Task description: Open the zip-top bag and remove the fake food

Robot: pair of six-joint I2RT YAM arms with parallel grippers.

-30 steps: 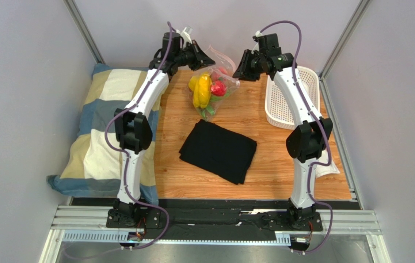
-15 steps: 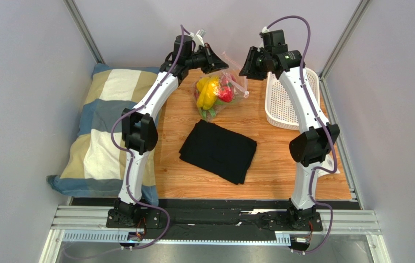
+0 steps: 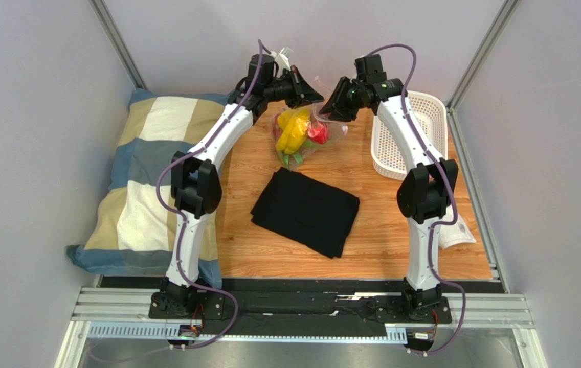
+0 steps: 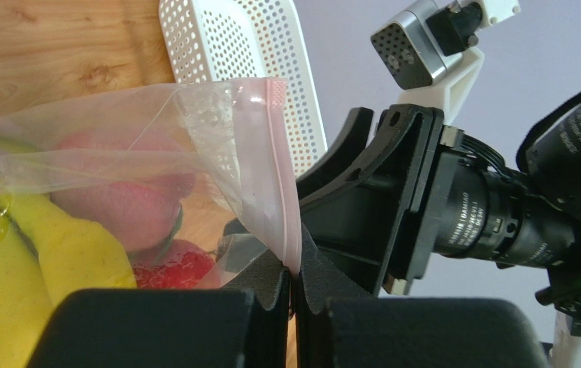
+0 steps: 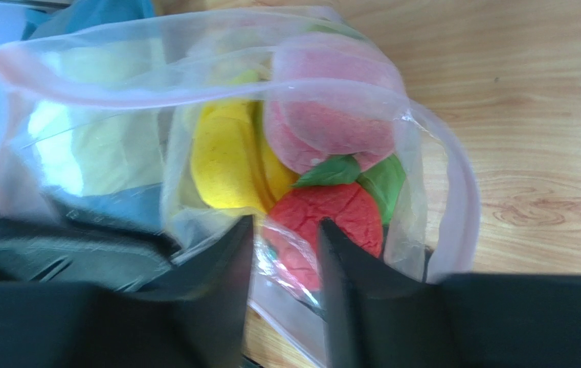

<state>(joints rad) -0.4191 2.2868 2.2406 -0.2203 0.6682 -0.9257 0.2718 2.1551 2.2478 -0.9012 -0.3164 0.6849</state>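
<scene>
Clear plastic with a pink zip strip: the zip-top bag [image 3: 324, 126] hung over the far middle of the table [image 3: 378, 222]. Your left hand [image 4: 292, 285] was clenched on the strip. Your right hand [image 5: 286, 253] was released, fingers apart astride the film. The fake food [image 5: 228, 157] remained inside the bag.

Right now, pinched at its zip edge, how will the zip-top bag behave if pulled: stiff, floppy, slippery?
Likely floppy: the zip-top bag creases and sags around the fake food. Probably bottom-heavy, as the fruit bunches together. The strip pinched by the left end effector might slip.
</scene>
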